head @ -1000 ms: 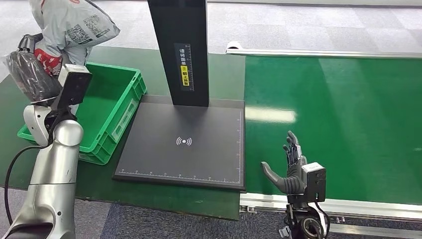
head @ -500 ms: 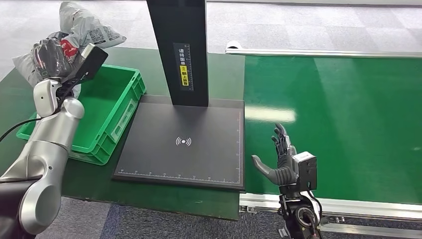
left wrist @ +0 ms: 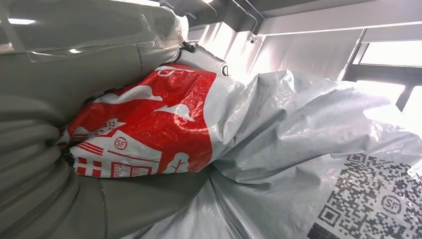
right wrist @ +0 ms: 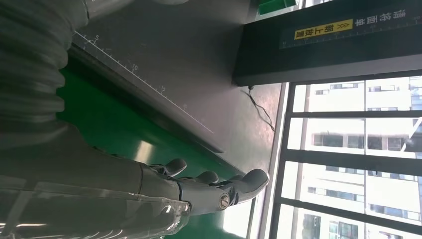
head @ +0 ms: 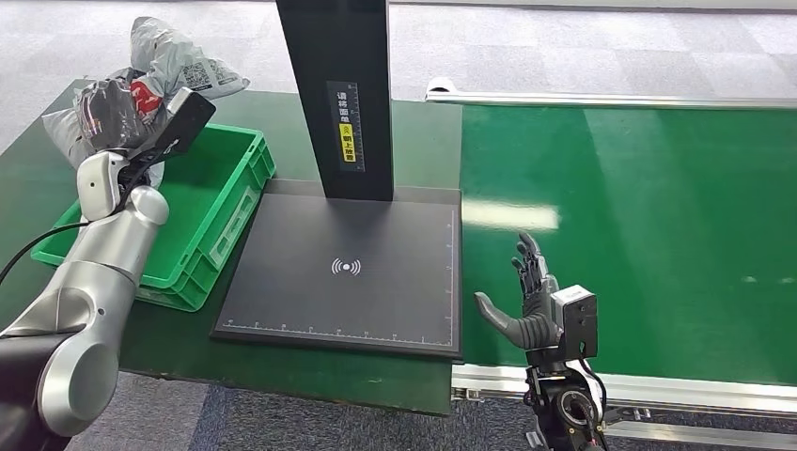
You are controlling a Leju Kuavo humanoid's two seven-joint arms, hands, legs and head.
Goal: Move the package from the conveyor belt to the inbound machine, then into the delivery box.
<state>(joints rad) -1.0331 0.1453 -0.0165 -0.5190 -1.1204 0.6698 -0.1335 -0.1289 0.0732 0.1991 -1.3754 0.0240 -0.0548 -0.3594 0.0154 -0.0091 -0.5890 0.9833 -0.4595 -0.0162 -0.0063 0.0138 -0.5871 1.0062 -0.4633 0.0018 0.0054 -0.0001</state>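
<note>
We see the left arm rising from the lower left of the head view, elbow bent, forearm angled up toward the upper left, where the left hand [head: 105,111] is closed around the package [head: 179,66], a crumpled grey plastic mailer with a red printed patch and a label with a square code. The package is held in the air at the upper left of the frame, over the far left rim of the delivery box [head: 235,211] and partly beyond it; we cannot tell whether it touches the rim. In the left wrist view the left hand [left wrist: 59,114] grips the package [left wrist: 278,149] close to the lens, red print against the grey cover of the hand, code label at lower right. The delivery box, a green plastic crate, sits left of centre on the dark green table [head: 28,202]; its visible floor is bare green. Just right of it lies the inbound machine [head: 376,282], a flat black pad with a black post rising at its far edge. The conveyor belt [head: 658,235] fills the right half. The right hand [head: 528,305] is low, right of centre, at the near edge of the belt, fingers spread and pointing up, thumb out to the left, holding nothing. In the right wrist view the right hand [right wrist: 199,189] has its fingers extended above the green belt.
</note>
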